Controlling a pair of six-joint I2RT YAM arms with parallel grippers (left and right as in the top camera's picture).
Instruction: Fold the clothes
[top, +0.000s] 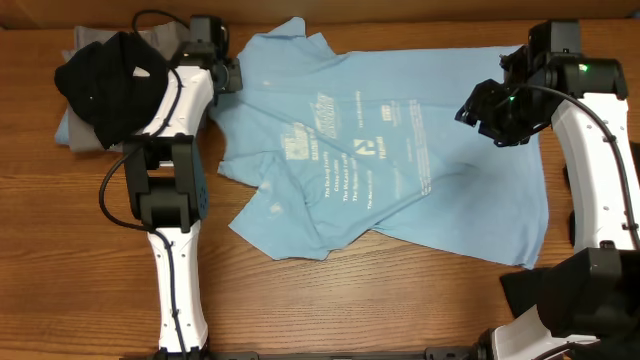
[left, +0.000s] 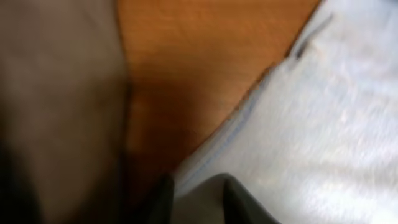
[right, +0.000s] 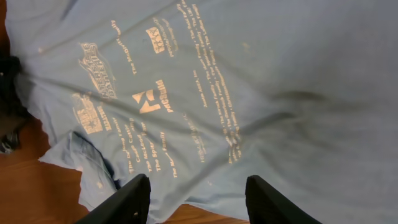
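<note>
Fingers first: the right fingers (right: 135, 198) are half open and empty, hovering over the shirt (top: 400, 160). It lies print-up in the middle of the table (top: 350, 310), rumpled, with one corner folded over. The left fingers (left: 245, 202) sit at its far left edge, but it's too blurry to tell if they're pinching it. It looks like thin, floppy jersey, so I'd grab the hem corners, pull flat, then fold. A black garment (top: 105, 85) sits off to the left.

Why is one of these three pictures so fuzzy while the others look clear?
Left wrist view: heavily blurred, probably too close to the light sky-blue soft T-shirt and brown wooden table. Right wrist view: sharp, printed lettering shows clearly, a soft dark shadow crosses the fabric. Overhead view: crisp, evenly lit.
</note>
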